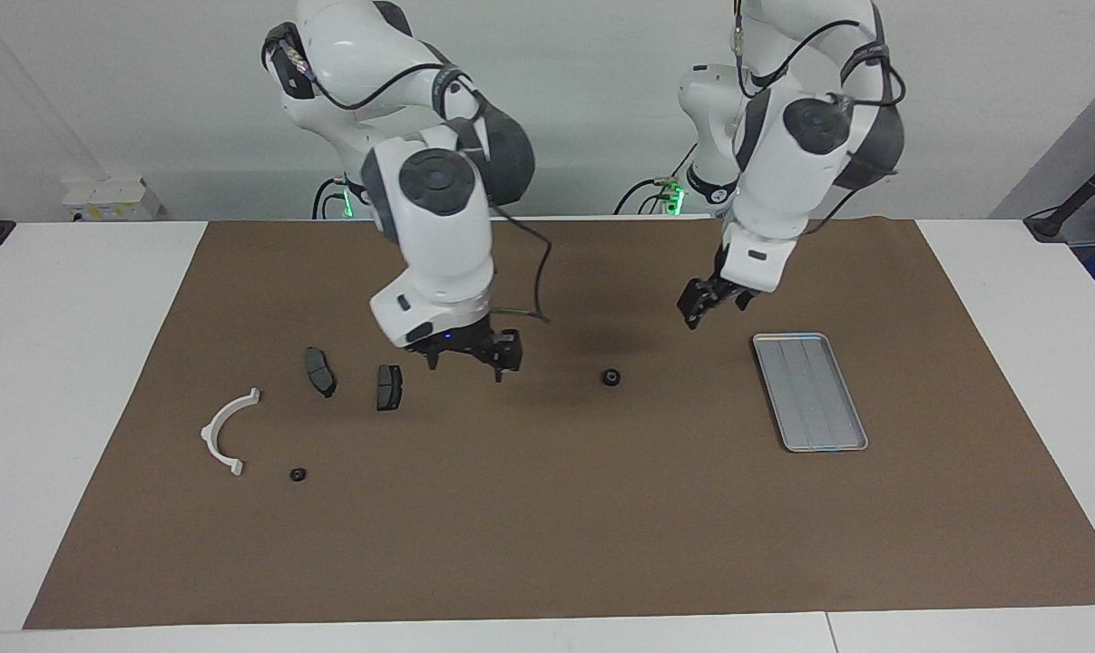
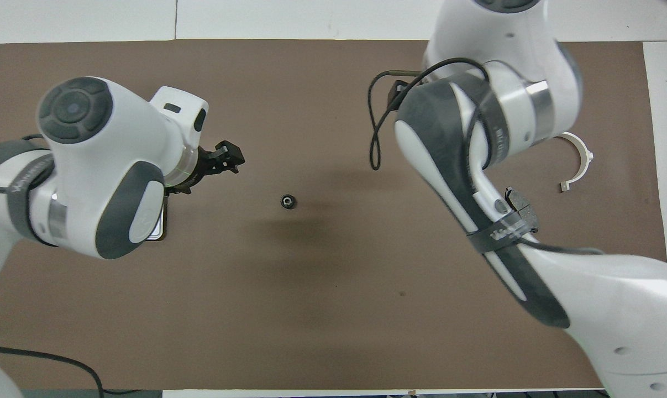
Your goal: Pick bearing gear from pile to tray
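Grippers are both hanging in the air with nothing in them. The left gripper (image 1: pixel 699 307) is hovering, fingers spread, over the brown mat (image 1: pixel 547 526) beside the tray (image 1: pixel 809 390), which is lying at the left arm's end of the bench (image 1: pixel 75 363). The right gripper (image 1: pixel 471 352), its fingers parted too, is hanging over the mat beside the two brake pads (image 1: pixel 319 371). One bearing gear (image 1: pixel 611 377) is sitting alone on the mat between the two grippers, well apart from the tray. Farther out, the white arc piece (image 1: pixel 224 433) and a second gear (image 1: pixel 298 474) are lying toward the right arm's end.
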Robot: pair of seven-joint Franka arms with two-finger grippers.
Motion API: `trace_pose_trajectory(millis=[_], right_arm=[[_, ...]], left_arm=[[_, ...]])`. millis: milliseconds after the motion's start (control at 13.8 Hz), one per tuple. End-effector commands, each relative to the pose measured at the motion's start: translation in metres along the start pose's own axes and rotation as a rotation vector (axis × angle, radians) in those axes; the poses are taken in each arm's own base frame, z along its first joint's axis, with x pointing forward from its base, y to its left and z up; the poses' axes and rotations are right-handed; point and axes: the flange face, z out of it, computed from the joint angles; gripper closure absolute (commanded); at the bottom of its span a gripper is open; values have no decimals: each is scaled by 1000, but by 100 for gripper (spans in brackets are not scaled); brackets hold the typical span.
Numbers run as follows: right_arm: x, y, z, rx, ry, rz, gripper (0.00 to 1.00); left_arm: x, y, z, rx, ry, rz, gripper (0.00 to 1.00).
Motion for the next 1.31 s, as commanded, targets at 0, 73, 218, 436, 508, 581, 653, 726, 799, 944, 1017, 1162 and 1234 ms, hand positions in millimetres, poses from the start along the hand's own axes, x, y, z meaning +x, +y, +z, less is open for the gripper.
trace_pose_trajectory(millis=[0,73,218,436,508,581,653,726,799,944,1017,1162,1234], right_arm=[[29,96,31,17,-19,-186,0],[35,127,43,19,-8,-218,0],[46,169,77,12,27,-242,0],[56,197,130,8,57,-232,0],[59,199,140,10,53,-230,0],[60,198,148,11,54,-227,0],[62,196,157,13,51,-223,0],[64,196,164,14,57,-223,0],[66,195,172,16,65,-223,0],[67,201,190,19,83,-216,0],[64,203,199,20,85,-214,0],[60,204,211,20,89,-212,0],[58,205,215,20,79,-211,0]], left_arm=[[-21,39,71,33,-23,-15,0],[-27,60,103,32,-13,-54,0],[-31,76,131,5,16,-73,0],[-39,78,156,21,8,-60,0],[-39,77,158,21,8,-60,0],[-40,75,161,21,9,-62,0],[-43,75,166,18,12,-62,1],[-45,75,169,15,13,-61,1],[-52,76,174,17,12,-52,2],[-59,79,177,19,10,-58,2],[-60,80,177,19,10,-64,4],[-61,81,177,18,11,-70,8],[-61,81,177,18,11,-70,10]])
